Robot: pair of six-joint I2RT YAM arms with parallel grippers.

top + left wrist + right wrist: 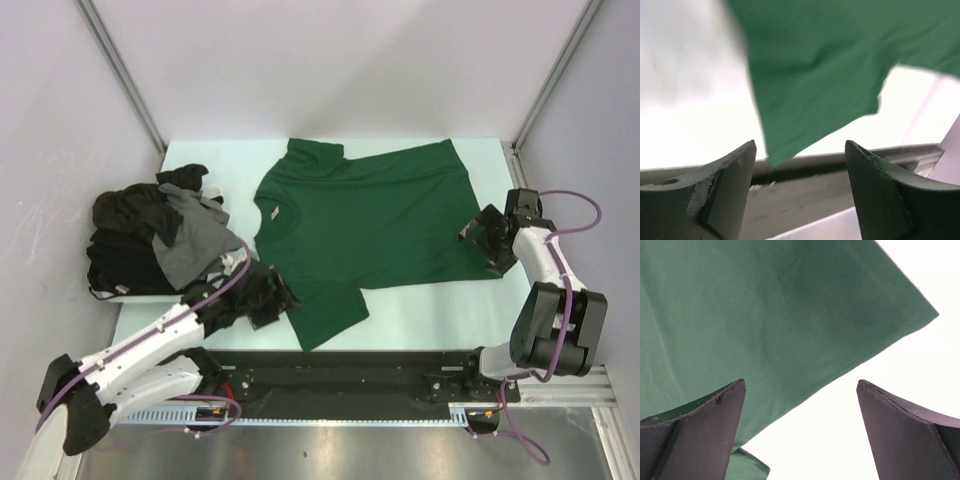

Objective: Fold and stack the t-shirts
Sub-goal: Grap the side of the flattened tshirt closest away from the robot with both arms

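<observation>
The left gripper (800,144) sits low at the near edge of the table, its two dark wedge-shaped fingers well apart and holding nothing. Just beyond them lies the near sleeve (805,100) of the plain dark green cotton t-shirt (370,215), the sleeve's corner showing in the gap between the fingers. Whether the fingers touch the cloth cannot be told.

The right gripper (800,381) is spread wide and also holds nothing. It hovers at the near hem corner (900,310) of the same shirt, with the cloth lying flat under and ahead of its left finger.

The green shirt lies spread across the middle of the pale white table (420,315). Its neck and small white label (272,212) point left, its hem is to the right, and one sleeve points to the far side and the other to the near side.

A loose heap of black and dark grey t-shirts (160,240) lies at the table's left edge, just beside the green shirt's collar. What is under the heap cannot be made out.
</observation>
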